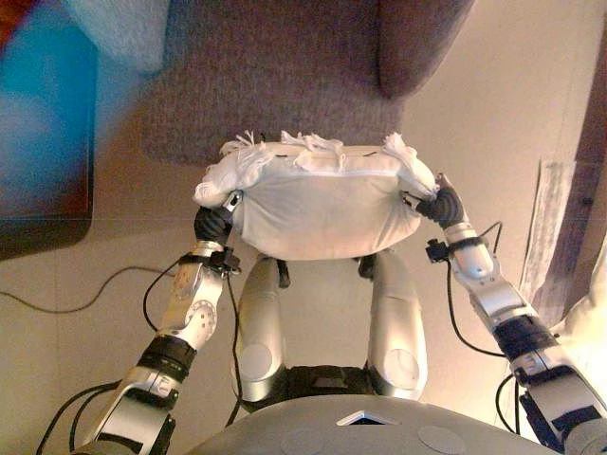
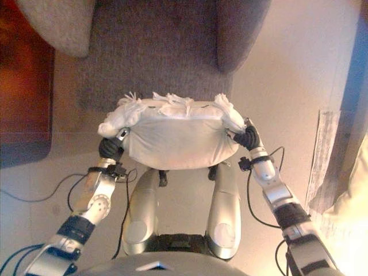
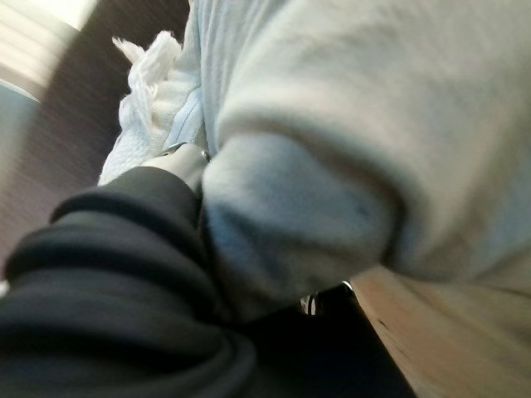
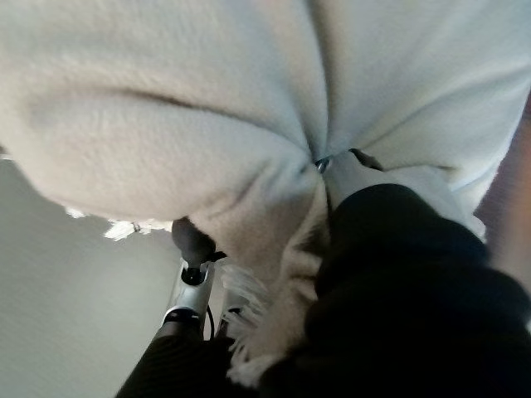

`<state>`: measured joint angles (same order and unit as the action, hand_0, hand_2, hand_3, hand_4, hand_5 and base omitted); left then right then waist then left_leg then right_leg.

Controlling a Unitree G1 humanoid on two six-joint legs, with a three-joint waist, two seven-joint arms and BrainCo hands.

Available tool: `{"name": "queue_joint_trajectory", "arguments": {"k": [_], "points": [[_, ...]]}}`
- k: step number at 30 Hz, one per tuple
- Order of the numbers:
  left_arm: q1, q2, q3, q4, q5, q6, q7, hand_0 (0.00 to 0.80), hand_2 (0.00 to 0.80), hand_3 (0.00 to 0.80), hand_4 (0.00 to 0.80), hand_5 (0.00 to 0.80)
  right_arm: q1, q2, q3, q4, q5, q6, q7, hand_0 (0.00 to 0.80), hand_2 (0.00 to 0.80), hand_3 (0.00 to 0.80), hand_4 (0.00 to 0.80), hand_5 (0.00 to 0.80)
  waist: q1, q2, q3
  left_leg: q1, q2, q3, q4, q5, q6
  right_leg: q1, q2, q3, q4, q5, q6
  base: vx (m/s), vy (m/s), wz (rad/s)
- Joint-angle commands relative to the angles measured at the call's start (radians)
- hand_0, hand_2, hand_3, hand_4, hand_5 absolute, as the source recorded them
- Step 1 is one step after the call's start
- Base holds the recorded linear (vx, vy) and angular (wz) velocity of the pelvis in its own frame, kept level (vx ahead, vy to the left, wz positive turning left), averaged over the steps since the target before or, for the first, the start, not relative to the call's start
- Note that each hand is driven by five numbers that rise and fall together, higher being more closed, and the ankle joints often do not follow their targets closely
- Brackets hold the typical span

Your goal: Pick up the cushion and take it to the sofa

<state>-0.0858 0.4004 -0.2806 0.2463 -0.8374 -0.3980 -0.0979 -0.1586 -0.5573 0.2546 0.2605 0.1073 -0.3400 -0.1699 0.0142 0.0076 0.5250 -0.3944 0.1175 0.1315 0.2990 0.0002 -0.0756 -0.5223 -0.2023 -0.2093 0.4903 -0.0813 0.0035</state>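
A white cushion [image 1: 322,209] with fringed edges hangs in the air between my two hands, above my legs. My left hand [image 1: 214,224] is curled into its left corner, with fabric bunched over the fingers; it also shows in the left wrist view [image 3: 178,166]. My right hand [image 1: 442,206] pinches the cushion's right corner, and the cloth [image 4: 207,124] creases round its finger [image 4: 342,172] in the right wrist view. The grey sofa's seat [image 1: 275,95] lies just beyond the cushion's far edge, with its armrest [image 1: 417,38] at the right.
The grey sofa's other armrest is at its left. A dark glossy table stands at the left. A striped strip [image 1: 545,227] lies on the beige floor at the right, where a cream-covered sofa stands.
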Motion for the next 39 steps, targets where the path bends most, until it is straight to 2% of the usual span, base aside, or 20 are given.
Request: {"name": "queue_joint_trajectory", "arguments": {"k": [1,3,7,12,19,24,28,31,33,36,37,38,39], "points": [[0.006,-0.011,0.053,-0.207,0.024,-0.095,-0.114,0.8,0.8,0.8,0.8,0.8,0.017,-0.001,-0.1,-0.211,-0.011,-0.162,0.015,0.8,0.8,0.8,0.8,0.8,0.007,-0.001,-0.14,0.03,0.016,-0.032,-0.028,0.055,-0.028,0.179,0.007,-0.049,-0.158,0.064,0.076,0.287,-0.001,-0.13],[0.048,-0.014,0.08,-0.249,0.018,-0.086,-0.127,0.8,0.8,0.8,0.8,0.8,0.063,0.007,-0.128,-0.267,-0.008,-0.161,0.043,0.8,0.8,0.8,0.8,0.8,0.007,-0.005,-0.183,0.098,0.017,-0.028,-0.064,0.06,-0.031,0.259,0.015,-0.055,-0.203,0.063,0.073,0.305,0.006,-0.17],[0.131,-0.014,0.121,-0.35,0.057,-0.118,-0.129,0.8,0.8,0.8,0.8,0.8,0.155,0.016,-0.188,-0.385,0.034,-0.172,0.095,0.8,0.8,0.8,0.8,0.8,0.007,-0.011,-0.279,0.249,0.021,-0.018,-0.158,0.067,-0.037,0.426,0.032,-0.06,-0.309,0.063,0.074,0.267,0.015,-0.05],[0.134,-0.014,0.14,-0.453,0.04,-0.17,-0.108,0.8,0.8,0.8,0.8,0.8,0.169,0.035,-0.218,-0.507,0.062,-0.211,0.096,0.8,0.8,0.8,0.8,0.8,0.003,-0.009,-0.37,0.366,0.03,-0.002,-0.256,0.075,-0.036,0.539,0.045,-0.059,-0.399,0.079,0.079,0.163,0.036,0.02],[0.085,-0.014,0.125,-0.518,0.051,-0.194,-0.054,0.8,0.8,0.8,0.8,0.8,0.114,0.054,-0.202,-0.629,0.095,-0.236,0.063,0.8,0.8,0.8,0.8,0.8,-0.008,-0.008,-0.433,0.466,0.047,0.034,-0.347,0.078,-0.041,0.623,0.053,-0.054,-0.493,0.105,0.091,0.039,0.003,-0.01],[0.063,-0.018,0.112,-0.537,0.054,-0.132,-0.039,0.8,0.8,0.8,0.8,0.8,0.106,0.071,-0.193,-0.655,0.099,-0.182,0.068,0.8,0.8,0.8,0.8,0.8,-0.014,-0.005,-0.464,0.493,0.046,0.032,-0.374,0.07,-0.042,0.647,0.067,-0.05,-0.53,0.115,0.093,-0.003,-0.056,-0.06],[0.086,-0.017,0.125,-0.543,0.048,-0.121,-0.049,0.8,0.8,0.8,0.8,0.8,0.129,0.083,-0.185,-0.652,0.115,-0.161,0.095,0.8,0.8,0.8,0.8,0.8,-0.023,-0.01,-0.463,0.5,0.053,0.033,-0.366,0.069,-0.041,0.642,0.084,-0.027,-0.523,0.107,0.078,-0.013,-0.113,-0.06],[0.09,-0.011,0.128,-0.541,0.047,-0.146,-0.051,0.8,0.8,0.8,0.8,0.8,0.135,0.078,-0.177,-0.649,0.133,-0.163,0.109,0.8,0.8,0.8,0.8,0.8,-0.028,-0.017,-0.446,0.486,0.066,0.029,-0.31,0.072,-0.05,0.63,0.098,-0.008,-0.504,0.098,0.06,-0.058,-0.134,-0.17],[0.088,-0.016,0.136,-0.533,0.057,-0.182,-0.028,0.8,0.8,0.8,0.8,0.8,0.117,0.066,-0.163,-0.635,0.166,-0.179,0.137,0.8,0.8,0.8,0.8,0.8,-0.033,-0.036,-0.419,0.437,0.071,0.013,-0.13,0.086,-0.055,0.608,0.1,0.002,-0.476,0.095,0.035,-0.089,-0.164,-0.18],[0.096,-0.026,0.142,-0.521,0.077,-0.209,0.001,0.8,0.8,0.8,0.8,0.8,0.11,0.067,-0.139,-0.611,0.186,-0.204,0.161,0.8,0.8,0.8,0.8,0.8,-0.026,-0.063,-0.383,0.347,0.054,-0.004,0.092,0.101,-0.041,0.605,0.098,0.01,-0.45,0.096,0.009,-0.018,-0.231,-0.5],[0.097,-0.03,0.142,-0.523,0.071,-0.206,-0.002,0.8,0.8,0.8,0.8,0.8,0.109,0.065,-0.134,-0.61,0.182,-0.203,0.152,0.8,0.8,0.8,0.8,0.8,-0.02,-0.067,-0.375,0.327,0.036,-0.012,0.125,0.097,-0.033,0.608,0.098,0.015,-0.443,0.096,0.007,0.035,-0.18,-0.6],[0.099,-0.035,0.143,-0.525,0.074,-0.207,-0.006,0.8,0.8,0.8,0.8,0.8,0.105,0.067,-0.125,-0.611,0.178,-0.203,0.147,0.8,0.8,0.8,0.8,0.8,-0.008,-0.066,-0.368,0.307,0.002,-0.034,0.127,0.088,-0.021,0.61,0.103,0.021,-0.433,0.091,0.009,0.085,-0.121,-0.54],[0.106,-0.042,0.145,-0.534,0.083,-0.211,-0.006,0.8,0.8,0.8,0.8,0.8,0.097,0.073,-0.111,-0.612,0.169,-0.203,0.145,0.8,0.8,0.8,0.8,0.8,0.01,-0.05,-0.354,0.292,-0.039,-0.062,0.113,0.077,-0.007,0.622,0.12,0.04,-0.413,0.066,0.012,0.117,-0.086,-0.4]]}}
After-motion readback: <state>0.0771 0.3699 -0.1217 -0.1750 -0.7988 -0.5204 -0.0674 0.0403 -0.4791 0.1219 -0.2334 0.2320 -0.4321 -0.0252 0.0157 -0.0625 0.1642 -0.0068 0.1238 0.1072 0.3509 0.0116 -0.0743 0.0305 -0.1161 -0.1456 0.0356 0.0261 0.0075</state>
